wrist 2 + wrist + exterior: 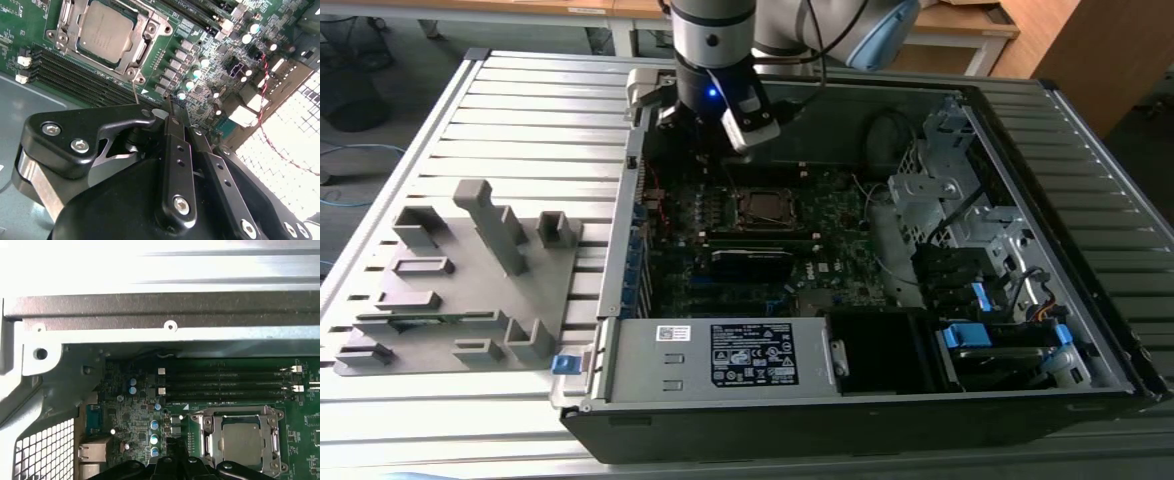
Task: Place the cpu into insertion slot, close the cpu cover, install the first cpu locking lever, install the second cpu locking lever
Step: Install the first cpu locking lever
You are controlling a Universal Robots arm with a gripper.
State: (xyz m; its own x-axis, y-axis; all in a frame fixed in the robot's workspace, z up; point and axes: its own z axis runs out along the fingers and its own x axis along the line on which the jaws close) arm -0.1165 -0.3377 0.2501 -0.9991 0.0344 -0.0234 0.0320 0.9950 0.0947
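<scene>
Claw [179, 117] clenched, fingers pressed together, nothing seen between them. Hovers low over board [210, 75], just beside a corner of slot [131, 73]. Thin wire rod [135, 92] stands up from that corner toward the fingertips; judged a locking lever, not yet down. Contact with it: cannot tell.

Cpu [105, 31] seated in slot. Cover [141, 50] lying flat over it, chip top showing through the window.

Step judged: first lever. Advice:
- Keep fingers shut and use them as a blunt pusher.
- Bear on the rod alone, clear of capacitors [197, 74] close by.
- Press down, then sideways under the catch; put no load on cover or chip.
- Go slowly, since a springy wire may slip off the fingertip.

Containers:
- Case [607, 290] lying open. Holds board, labelled supply box [720, 355], drive bays with blue tabs [965, 335], loose cables.
- Memory slots [225, 385] beside the slot look bare.
- Grey fixture [454, 290] outside case on the exterior view's left, well apart from claw. Contents of its pockets too small to tell.
</scene>
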